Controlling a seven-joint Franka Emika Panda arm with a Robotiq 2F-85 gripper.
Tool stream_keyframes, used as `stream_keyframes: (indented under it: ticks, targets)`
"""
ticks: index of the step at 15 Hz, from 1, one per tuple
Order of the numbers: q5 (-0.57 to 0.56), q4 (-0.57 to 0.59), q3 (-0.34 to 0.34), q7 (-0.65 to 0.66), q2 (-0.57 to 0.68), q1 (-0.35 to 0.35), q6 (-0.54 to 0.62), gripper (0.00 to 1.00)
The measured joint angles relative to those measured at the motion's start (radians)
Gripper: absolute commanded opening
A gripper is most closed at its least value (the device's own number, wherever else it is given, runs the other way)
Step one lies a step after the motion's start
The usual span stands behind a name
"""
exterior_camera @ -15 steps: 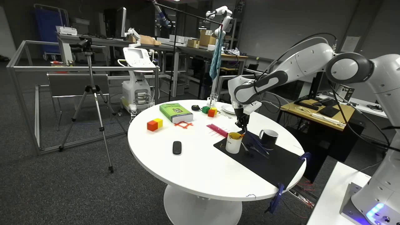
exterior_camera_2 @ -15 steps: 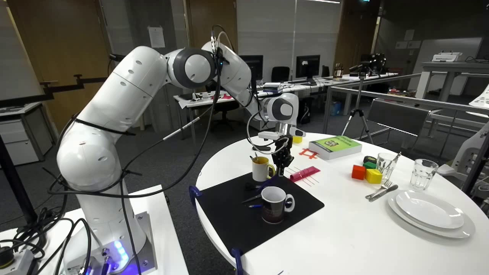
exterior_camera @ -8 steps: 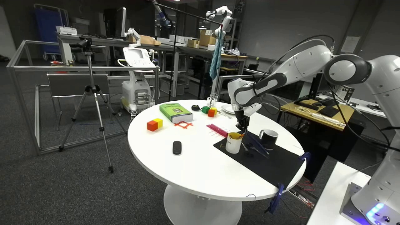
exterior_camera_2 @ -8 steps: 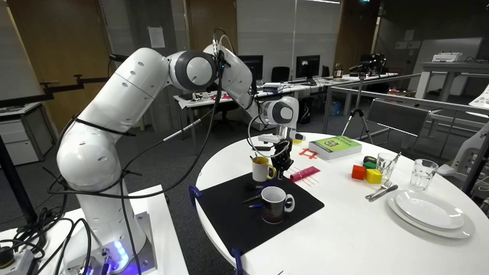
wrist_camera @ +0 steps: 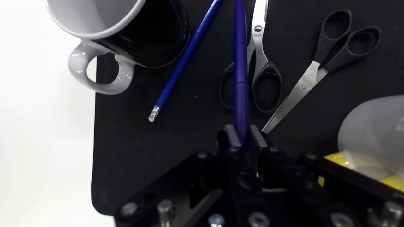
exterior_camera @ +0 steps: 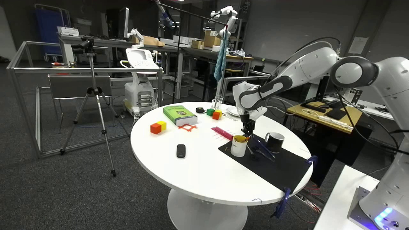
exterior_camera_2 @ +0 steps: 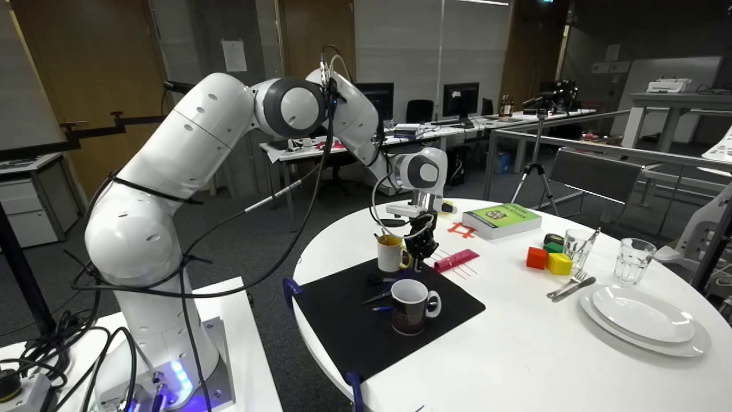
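The gripper (wrist_camera: 246,135) pinches one end of a blue pen (wrist_camera: 240,72), which stretches ahead over a pair of scissors (wrist_camera: 259,47); a yellow-handled white mug (wrist_camera: 375,126) stands beside the gripper, a black mug (wrist_camera: 157,34) farther off.

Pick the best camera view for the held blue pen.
Wrist view: the blue pen appears large, cut off at the top, one end gripped by the tool. Both exterior views show it small, dark against the black mat.
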Motion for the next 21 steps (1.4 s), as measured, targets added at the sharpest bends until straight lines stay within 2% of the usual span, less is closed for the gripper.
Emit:
stream_keyframes:
  ticks: [6,7,15,17,21]
  targets:
    - [0.006,0.000,0.000,0.000,0.029,0.000,0.005,0.03]
    - [0.007,0.000,0.000,0.000,0.032,0.000,0.006,0.29]
    - [0.008,0.004,0.000,0.000,0.035,-0.005,0.020,0.89]
    - [0.009,0.008,0.001,0.001,0.030,-0.005,0.044,1.00]
    - [0.009,0.009,0.007,0.001,-0.008,-0.004,0.115,1.00]
